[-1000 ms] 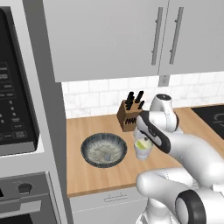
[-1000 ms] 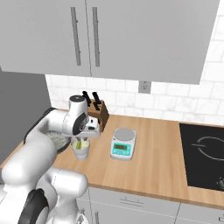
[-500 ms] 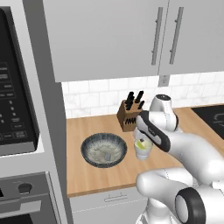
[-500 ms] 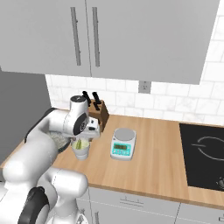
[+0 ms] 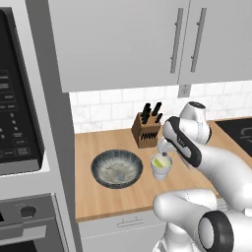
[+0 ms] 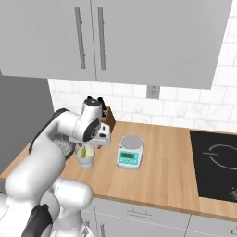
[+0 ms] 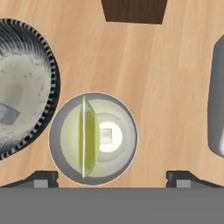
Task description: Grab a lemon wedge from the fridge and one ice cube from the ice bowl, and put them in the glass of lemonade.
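My gripper (image 7: 113, 179) hangs open right above the glass of lemonade (image 7: 54, 139), with nothing between its jaws. In the pale yellow liquid lies the lemon wedge (image 7: 89, 136), a yellow-green sliver, beside a small whitish ice cube (image 7: 107, 136). The ice bowl (image 7: 51, 83) stands close to the left of the glass with another ice cube (image 7: 8, 114) in it. From the left base view, the gripper (image 5: 165, 153) sits over the glass (image 5: 161, 170) and the bowl (image 5: 96, 165) is on its left. The fridge is out of view.
A knife block (image 5: 146, 130) stands against the tiled wall behind the glass. A white-and-teal scale (image 6: 129, 152) sits to the right of the glass, and a black cooktop (image 6: 215, 164) lies farther right. A tall oven and microwave column (image 5: 19, 123) bounds the counter's left end.
The gripper's jaws have gone from shut to wide open over the glass. The arm has moved a little to the right and up.
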